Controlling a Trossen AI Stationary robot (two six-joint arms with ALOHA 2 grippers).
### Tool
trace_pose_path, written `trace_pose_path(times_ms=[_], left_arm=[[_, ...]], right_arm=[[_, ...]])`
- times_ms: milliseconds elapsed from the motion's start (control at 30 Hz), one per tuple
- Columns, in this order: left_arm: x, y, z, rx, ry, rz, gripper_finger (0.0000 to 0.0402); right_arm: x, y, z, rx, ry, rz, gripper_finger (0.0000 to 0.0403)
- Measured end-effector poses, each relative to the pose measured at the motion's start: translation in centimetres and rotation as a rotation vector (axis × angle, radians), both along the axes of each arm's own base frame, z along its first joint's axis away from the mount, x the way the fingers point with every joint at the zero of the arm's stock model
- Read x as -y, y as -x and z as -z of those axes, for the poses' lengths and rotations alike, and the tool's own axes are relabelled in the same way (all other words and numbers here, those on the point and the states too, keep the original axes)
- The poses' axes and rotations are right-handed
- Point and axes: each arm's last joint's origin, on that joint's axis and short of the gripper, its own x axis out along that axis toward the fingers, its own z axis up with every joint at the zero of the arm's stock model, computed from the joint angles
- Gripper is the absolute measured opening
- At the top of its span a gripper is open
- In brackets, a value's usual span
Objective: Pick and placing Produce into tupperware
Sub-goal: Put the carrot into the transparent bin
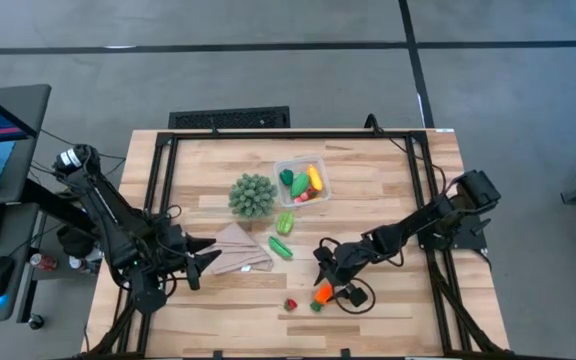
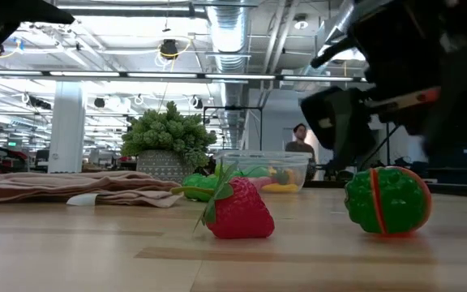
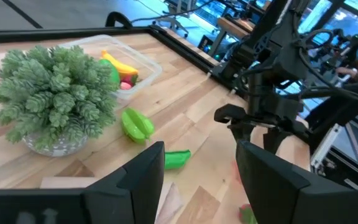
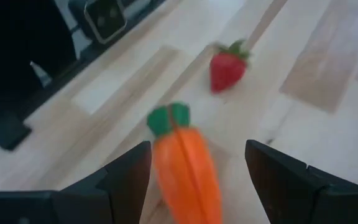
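table (image 1: 388, 190): pale matt wood | tupperware (image 1: 290, 167): clear glossy plastic | carrot (image 4: 188, 171): smooth plastic

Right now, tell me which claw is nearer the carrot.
Right. The right claw straddles the carrot, fingers open either side. The left claw waits across the table by the cloth.

I see even, bright overhead light from ceiling strips (image 2: 120, 75) in the low view, soft shadows on the counter (image 1: 388, 190), and a blurred carrot (image 4: 185, 168).
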Motion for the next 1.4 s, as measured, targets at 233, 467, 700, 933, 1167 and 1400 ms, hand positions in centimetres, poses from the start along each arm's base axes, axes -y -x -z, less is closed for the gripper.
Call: trace_pose_path(times_ms=[233,467,700,933,1167,1400], left_arm=[[0.3,0.3,0.0,0.005,0.013,0.019,0.019],[0.4,0.4,0.0,0.0,0.023,0.025,0.019],[0.4,0.4,0.0,-0.01,0.03,0.034,0.019],[0.3,0.4,0.1,-0.018,0.018,0.034,0.019],[0.2,0.5,0.2,-0.027,0.005,0.034,0.019],[0.1,0.6,0.3,-0.036,-0.004,0.03,0.019]], right_arm=[[-1.6,-0.3,1.1,-0.006,0.002,-0.043,0.0255],[-2.3,-1.6,1.9,-0.052,-0.026,-0.004,0.0255],[-2.1,-1.5,2.6,-0.11,0.001,0.001,0.0255],[-1.7,-1.5,2.7,-0.137,-0.004,0.024,0.0252],[-1.5,-1.6,2.6,-0.166,-0.033,0.067,0.0205],[-1.4,-1.7,2.7,-0.182,-0.046,0.084,0.0165]])
